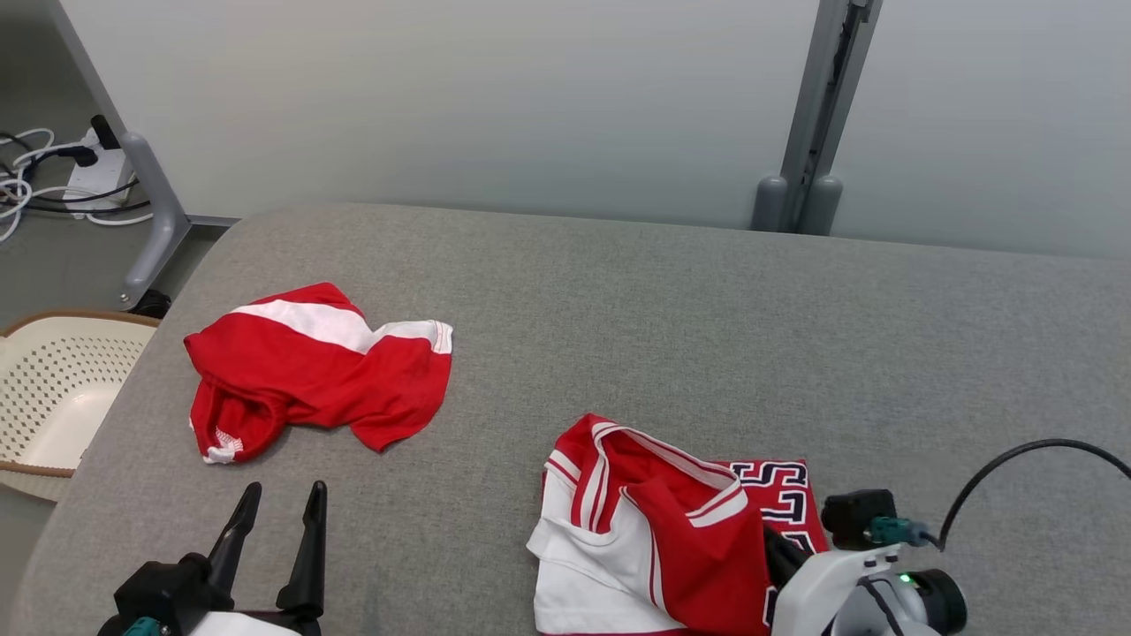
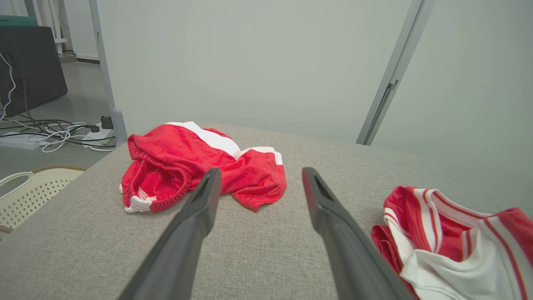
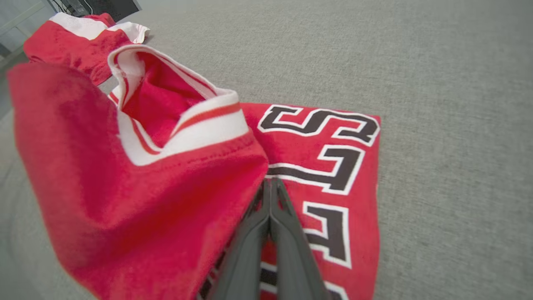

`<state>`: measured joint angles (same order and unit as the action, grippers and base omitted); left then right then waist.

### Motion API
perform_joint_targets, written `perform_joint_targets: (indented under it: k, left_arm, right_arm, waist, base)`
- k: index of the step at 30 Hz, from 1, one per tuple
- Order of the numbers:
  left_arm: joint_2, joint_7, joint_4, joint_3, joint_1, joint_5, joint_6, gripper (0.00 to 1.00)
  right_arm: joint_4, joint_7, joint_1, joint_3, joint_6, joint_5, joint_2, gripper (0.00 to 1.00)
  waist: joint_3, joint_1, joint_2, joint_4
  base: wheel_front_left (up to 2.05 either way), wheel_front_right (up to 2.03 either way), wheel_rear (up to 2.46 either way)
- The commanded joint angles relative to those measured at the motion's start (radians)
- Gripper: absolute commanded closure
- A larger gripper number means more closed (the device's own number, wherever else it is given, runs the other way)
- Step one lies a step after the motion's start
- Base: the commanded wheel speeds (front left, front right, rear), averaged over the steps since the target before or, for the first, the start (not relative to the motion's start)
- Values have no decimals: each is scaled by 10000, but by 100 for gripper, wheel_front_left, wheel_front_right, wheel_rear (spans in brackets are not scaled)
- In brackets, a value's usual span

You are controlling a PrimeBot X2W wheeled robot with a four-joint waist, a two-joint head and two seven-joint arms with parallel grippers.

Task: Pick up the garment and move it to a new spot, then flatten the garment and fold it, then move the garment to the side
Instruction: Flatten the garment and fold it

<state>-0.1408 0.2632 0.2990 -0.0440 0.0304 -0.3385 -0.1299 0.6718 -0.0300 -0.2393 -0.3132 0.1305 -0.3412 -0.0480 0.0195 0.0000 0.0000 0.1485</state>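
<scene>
Garment (image 3: pixel 137 200) edge beside shut right pincer (image 3: pixel 270 185) (table (image 3: pixel 449 125) open rightward).

Grey fabric-covered table (image 1: pixel 671 291), red shorts (image 1: pixel 318 371) at left, crumpled jersey (image 1: pixel 654 530) near front

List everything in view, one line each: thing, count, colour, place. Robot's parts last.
jersey: 1, red and white with black lettering, table's near right
shorts: 1, red with white band, table's left
table: 1, grey fabric top, centre
basket: 1, cream, floor left of table
power strip: 1, white, floor far left
left gripper: 1, dark, open, lower left
right gripper: 1, dark, shut beside the jersey's red fold
</scene>
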Motion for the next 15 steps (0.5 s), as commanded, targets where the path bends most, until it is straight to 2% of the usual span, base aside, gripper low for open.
perform_joint_targets:
  k: [1, 7, 15]
  left_arm:
    - [-33, 14, -1, 25, -193, -42, -13, 0]
    - [-60, 14, 46, 2, -215, -31, -14, 0]
    - [-88, 14, 57, -43, -211, 13, -12, 0]
  right_arm:
    - [76, 103, -160, -334, 6, -268, -56, 100]
    - [254, 405, -567, -2119, 6, -1394, -51, 100]
    - [175, 607, -1089, -4173, 6, -1990, -52, 100]
  waist:
    - [7, 0, 0, 56]
    - [37, 0, 0, 154]
    - [45, 0, 0, 219]
  base:
    - [0, 0, 0]
    - [0, 0, 0]
    - [0, 0, 0]
